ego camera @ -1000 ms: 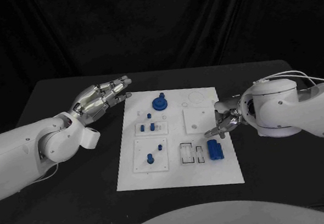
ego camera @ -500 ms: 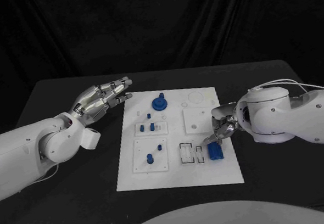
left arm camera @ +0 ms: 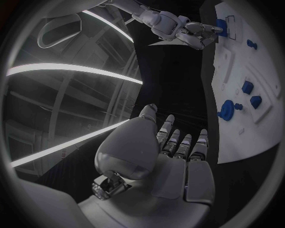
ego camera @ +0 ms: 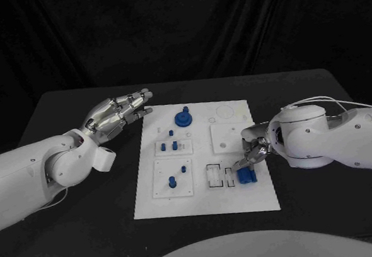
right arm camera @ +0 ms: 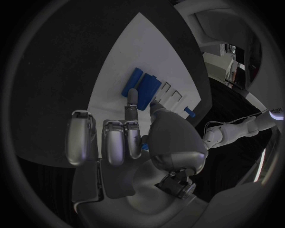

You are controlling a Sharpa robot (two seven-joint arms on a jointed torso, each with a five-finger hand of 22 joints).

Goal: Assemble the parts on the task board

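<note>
While several blue parts (ego camera: 182, 117) stand seated on the task board (ego camera: 204, 197), my right hand (ego camera: 249, 156) fingers a loose blue block (ego camera: 245, 174), grip unclear; left hand (ego camera: 120, 111) hovers released.

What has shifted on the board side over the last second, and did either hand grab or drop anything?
The right hand has moved in over the task board and come down toward the large blue block at its right side, its fingers now reaching right at the block. Whether it grips yet is unclear. The left hand stayed raised beside the board's far left corner, holding nothing. The blue parts kept their places.
</note>
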